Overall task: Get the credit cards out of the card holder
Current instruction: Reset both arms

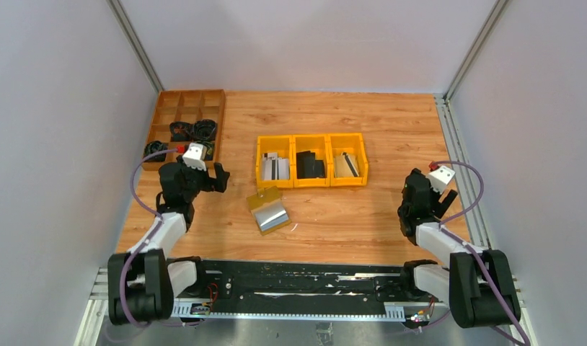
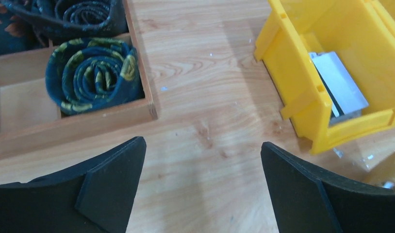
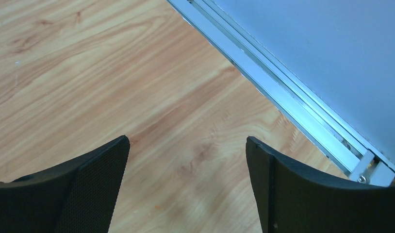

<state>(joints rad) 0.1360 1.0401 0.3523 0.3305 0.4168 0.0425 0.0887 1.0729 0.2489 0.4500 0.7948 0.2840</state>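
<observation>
The card holder (image 1: 268,210) lies open on the table in front of the yellow bins, its mustard flap toward the bins and its silvery-grey inside facing up. Credit cards lie in the bins: pale ones (image 1: 275,167) on the left, black ones (image 1: 310,164) in the middle, grey dark-striped ones (image 1: 346,164) on the right. The left wrist view shows pale cards (image 2: 338,82) in the left bin (image 2: 302,73). My left gripper (image 1: 221,176) (image 2: 203,145) is open and empty, left of the holder. My right gripper (image 1: 448,197) (image 3: 186,141) is open and empty near the table's right edge.
A wooden compartment tray (image 1: 168,108) (image 2: 148,99) with rolled dark ties (image 2: 91,73) stands at the back left, close behind my left gripper. A metal rail (image 1: 460,173) (image 3: 283,97) and a grey wall border the right side.
</observation>
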